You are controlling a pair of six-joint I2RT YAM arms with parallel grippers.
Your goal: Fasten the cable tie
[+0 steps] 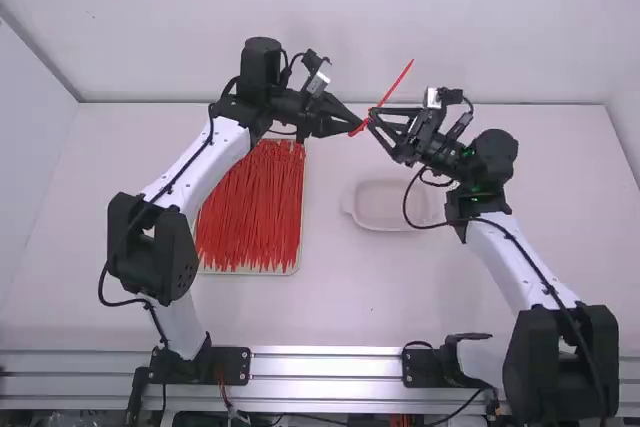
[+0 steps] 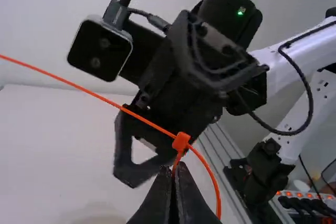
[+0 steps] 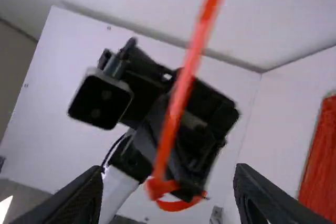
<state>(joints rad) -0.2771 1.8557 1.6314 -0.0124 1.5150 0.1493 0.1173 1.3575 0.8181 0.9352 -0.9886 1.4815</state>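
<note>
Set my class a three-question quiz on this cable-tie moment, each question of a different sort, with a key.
1. True or false: the cable tie has its tail threaded through its head, forming a loop.
2. Multiple choice: the left gripper is A) open, B) shut on the cable tie, C) shut on nothing.
3. Fill in: the right gripper has its fingers ____, with the tie's strap running between them.

Key: 1 true; 2 B; 3 open.
</note>
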